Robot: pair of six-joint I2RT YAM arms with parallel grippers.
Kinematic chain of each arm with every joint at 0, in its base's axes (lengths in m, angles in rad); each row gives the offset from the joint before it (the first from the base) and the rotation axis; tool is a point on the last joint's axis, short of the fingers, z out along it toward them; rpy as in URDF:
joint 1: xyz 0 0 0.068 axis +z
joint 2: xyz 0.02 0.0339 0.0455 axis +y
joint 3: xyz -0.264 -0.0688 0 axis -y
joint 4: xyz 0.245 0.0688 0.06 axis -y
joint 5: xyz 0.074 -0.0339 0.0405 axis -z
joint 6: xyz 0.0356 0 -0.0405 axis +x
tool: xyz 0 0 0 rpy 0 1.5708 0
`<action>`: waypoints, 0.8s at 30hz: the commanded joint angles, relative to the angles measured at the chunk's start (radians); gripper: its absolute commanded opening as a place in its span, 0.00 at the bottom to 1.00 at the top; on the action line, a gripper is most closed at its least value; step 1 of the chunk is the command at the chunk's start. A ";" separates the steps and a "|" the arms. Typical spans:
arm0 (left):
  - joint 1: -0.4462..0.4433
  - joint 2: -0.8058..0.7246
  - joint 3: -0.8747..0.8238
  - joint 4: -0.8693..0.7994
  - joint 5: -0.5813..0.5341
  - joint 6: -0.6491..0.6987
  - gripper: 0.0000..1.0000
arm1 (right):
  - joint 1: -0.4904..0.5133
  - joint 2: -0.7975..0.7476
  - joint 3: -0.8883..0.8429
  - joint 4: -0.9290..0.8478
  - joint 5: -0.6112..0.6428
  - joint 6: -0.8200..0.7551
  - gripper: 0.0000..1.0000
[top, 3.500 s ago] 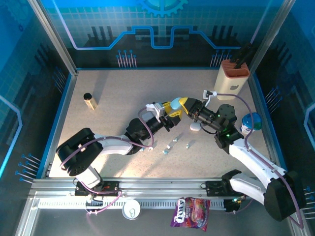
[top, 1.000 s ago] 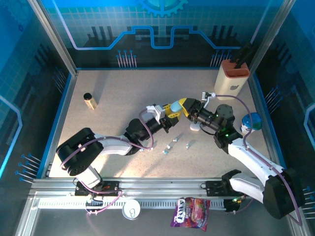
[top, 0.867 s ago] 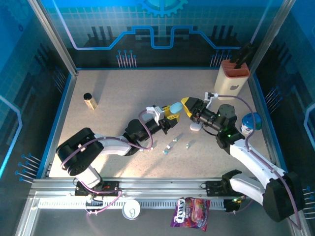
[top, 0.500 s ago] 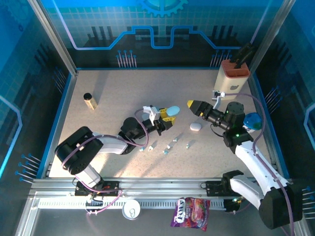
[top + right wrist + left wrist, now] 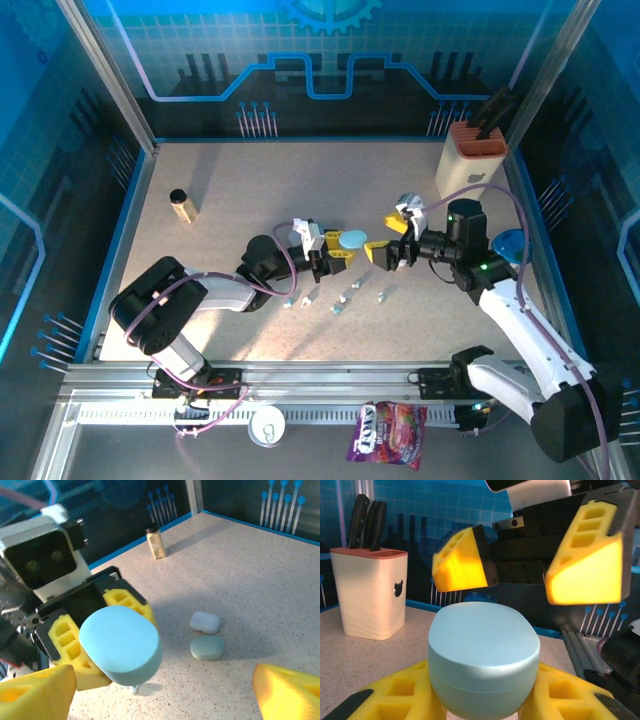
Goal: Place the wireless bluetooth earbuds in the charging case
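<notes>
— What has the left gripper got?
— The blue case. Its yellow fingers pinch the case from both sides and hold it clear of the table. The lid is closed.
— And the right gripper?
— Spread wide, holding nothing. It faces the left one head-on. In the left wrist view its two fingers stand apart just beyond the case, one toward each side, and neither touches it.
— Where are the earbuds?
— Loose on the table, in a scattered row just on the near side of the two grippers, toward the arm bases. From above I count about six small white and light blue pieces. They are too small to tell which way each one lies.
— Any other cases?
— Two, in the right wrist view. A white case and a grey-green case lie side by side on the table beyond the held one, nearly touching.
— What else?
— A knife block in the far right corner, and a small bottle at the left side, well apart from everything else.
</notes>
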 commanded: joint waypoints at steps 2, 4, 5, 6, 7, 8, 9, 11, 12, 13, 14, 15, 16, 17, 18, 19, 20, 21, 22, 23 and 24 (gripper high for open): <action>0.005 -0.019 0.010 0.010 0.058 -0.021 0.28 | 0.040 0.010 0.039 -0.050 -0.010 -0.141 0.91; 0.005 -0.018 0.015 0.015 0.064 -0.032 0.28 | 0.049 0.013 0.035 -0.043 0.006 -0.139 0.91; 0.006 -0.017 0.018 0.018 0.066 -0.036 0.28 | 0.050 0.016 0.035 -0.041 0.022 -0.139 0.91; 0.006 -0.015 0.019 0.022 0.068 -0.041 0.27 | 0.054 0.017 0.034 -0.039 0.033 -0.139 0.91; 0.006 -0.015 0.021 0.027 0.070 -0.046 0.27 | 0.054 0.019 0.031 -0.032 0.046 -0.135 0.91; 0.006 -0.014 0.021 0.029 0.068 -0.049 0.27 | 0.054 0.019 0.027 -0.019 0.069 -0.126 0.91; 0.006 -0.014 0.021 0.030 0.067 -0.049 0.27 | 0.053 0.019 0.024 -0.007 0.091 -0.119 0.92; 0.005 -0.009 0.020 0.035 0.068 -0.051 0.27 | 0.050 0.022 0.024 0.007 0.110 -0.106 0.92; 0.005 -0.005 0.020 0.037 0.069 -0.051 0.26 | 0.049 0.022 0.026 0.016 0.112 -0.096 0.91; 0.006 -0.004 0.020 0.042 0.068 -0.054 0.26 | 0.048 0.023 0.025 0.028 0.114 -0.085 0.92; 0.005 -0.001 0.018 0.046 0.068 -0.054 0.26 | 0.047 0.022 0.024 0.044 0.117 -0.073 0.91; 0.005 0.000 0.017 0.048 0.068 -0.055 0.26 | 0.045 0.022 0.023 0.054 0.119 -0.063 0.91; 0.004 0.000 0.017 0.050 0.069 -0.057 0.26 | 0.045 0.022 0.024 0.062 0.123 -0.055 0.91; 0.004 0.000 0.016 0.051 0.067 -0.055 0.26 | 0.043 0.022 0.024 0.072 0.132 -0.046 0.91; 0.004 0.001 0.014 0.050 0.065 -0.051 0.26 | 0.041 0.022 0.024 0.081 0.138 -0.036 0.91; 0.004 0.000 0.013 0.051 0.065 -0.047 0.26 | 0.037 0.024 0.027 0.093 0.142 -0.024 0.91; 0.005 -0.003 0.010 0.049 0.064 -0.038 0.26 | 0.035 0.026 0.028 0.103 0.143 -0.012 0.91; 0.005 -0.003 0.008 0.048 0.063 -0.034 0.26 | 0.033 0.029 0.029 0.111 0.144 -0.002 0.91; 0.004 -0.005 0.008 0.046 0.059 -0.030 0.26 | 0.031 0.032 0.034 0.121 0.146 0.009 0.91; 0.005 -0.005 0.007 0.044 0.058 -0.026 0.26 | 0.030 0.037 0.037 0.126 0.147 0.018 0.90; 0.004 -0.005 0.005 0.043 0.055 -0.023 0.26 | 0.030 0.041 0.044 0.129 0.151 0.028 0.90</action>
